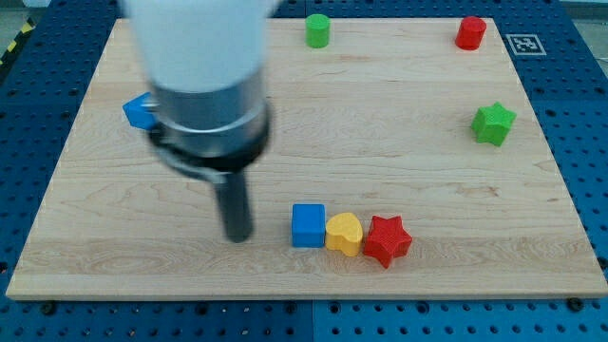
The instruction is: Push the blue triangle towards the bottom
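A blue block [141, 111], likely the blue triangle, sits at the view's left, partly hidden behind the arm's body, so its shape is hard to make out. My tip [237, 237] moves just over the board below and to the right of it, well apart from it. A blue cube [308, 225] lies just to the tip's right, with a small gap between them.
A yellow heart [345, 233] and a red star [387, 239] line up right of the blue cube. A green cylinder [317, 30] and a red cylinder [470, 32] stand near the top edge. A green star [493, 123] sits at the right.
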Motion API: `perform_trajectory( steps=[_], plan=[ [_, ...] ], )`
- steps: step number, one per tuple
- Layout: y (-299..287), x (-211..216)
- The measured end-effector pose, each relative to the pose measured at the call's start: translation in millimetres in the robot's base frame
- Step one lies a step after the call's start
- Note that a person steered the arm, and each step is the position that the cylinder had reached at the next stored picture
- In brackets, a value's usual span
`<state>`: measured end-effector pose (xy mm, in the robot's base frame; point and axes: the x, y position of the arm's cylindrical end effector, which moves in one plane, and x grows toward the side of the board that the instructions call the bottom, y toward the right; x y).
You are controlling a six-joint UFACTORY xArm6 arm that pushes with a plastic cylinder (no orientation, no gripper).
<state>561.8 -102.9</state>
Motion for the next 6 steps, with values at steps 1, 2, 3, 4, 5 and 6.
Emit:
perform_trajectory(
  steps=[1, 2, 3, 4, 5, 6],
  plan=[
    [-83, -5],
    [-119, -52],
    [-129, -125],
    [-141, -164],
    [-146, -165],
    [-147, -183]
  ],
)
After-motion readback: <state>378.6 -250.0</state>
